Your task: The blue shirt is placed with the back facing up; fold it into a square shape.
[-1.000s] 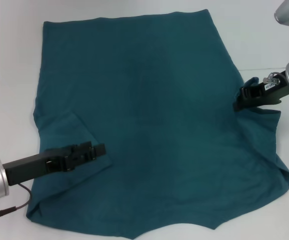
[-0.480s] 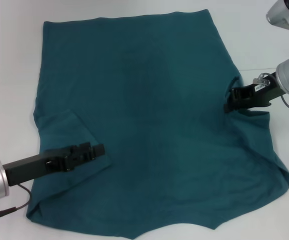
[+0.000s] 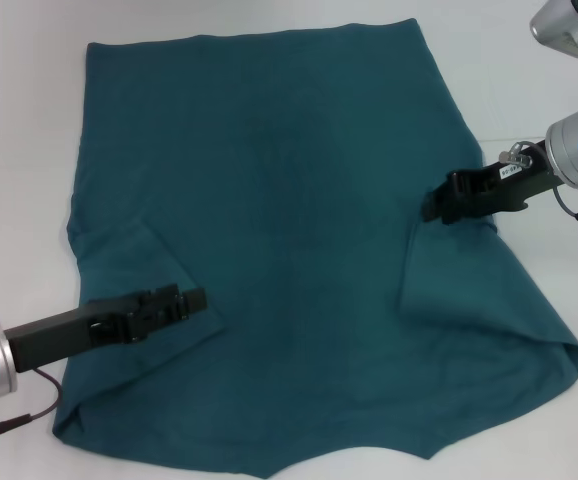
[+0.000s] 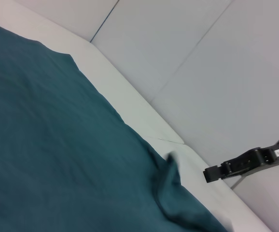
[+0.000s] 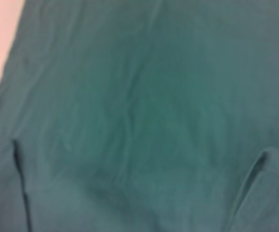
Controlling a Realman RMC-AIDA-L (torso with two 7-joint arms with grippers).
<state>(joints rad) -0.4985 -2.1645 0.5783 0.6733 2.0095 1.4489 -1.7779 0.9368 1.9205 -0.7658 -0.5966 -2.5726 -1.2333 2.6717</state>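
Left pincer (image 3: 197,299) lies low at the near left of the blue shirt (image 3: 289,200), its tip at the inner corner of the left sleeve, which is folded in over the shirt's body; the fingers are partly open over that cloth and do not pinch it; the left wrist view shows no fingers of its own arm.

Right pincer (image 3: 431,208) sits farther off, at the shirt's right side; its dark fingers are pressed together on the edge of the right sleeve flap, which is drawn inward over the body and forms a raised fold below the tip; in the left wrist view the same pincer (image 4: 209,173) shows at a distance, beside a lifted peak of cloth.

The shirt lies spread on the white tabletop (image 3: 19,120), plain side up, dark teal; hem edge at the far side, straight; near edge uneven, with a curved dip at its middle; light creases run across the back; the right wrist view is filled with cloth (image 5: 139,116), showing soft wrinkles and two fold lines.
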